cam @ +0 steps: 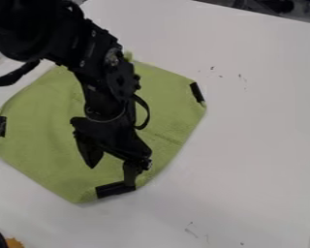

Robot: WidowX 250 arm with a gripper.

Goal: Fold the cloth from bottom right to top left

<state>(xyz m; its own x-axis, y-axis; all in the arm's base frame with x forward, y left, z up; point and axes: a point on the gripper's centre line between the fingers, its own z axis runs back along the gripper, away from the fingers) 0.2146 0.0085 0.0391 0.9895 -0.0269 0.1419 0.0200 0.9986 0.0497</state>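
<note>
Gaping wide, pincer (111,176) at cloth's (41,131) black strip (111,190)

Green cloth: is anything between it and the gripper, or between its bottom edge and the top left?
Nothing visible stands between the gripper and the cloth; toward the top left, only the robot's own arm hangs over it.
</note>
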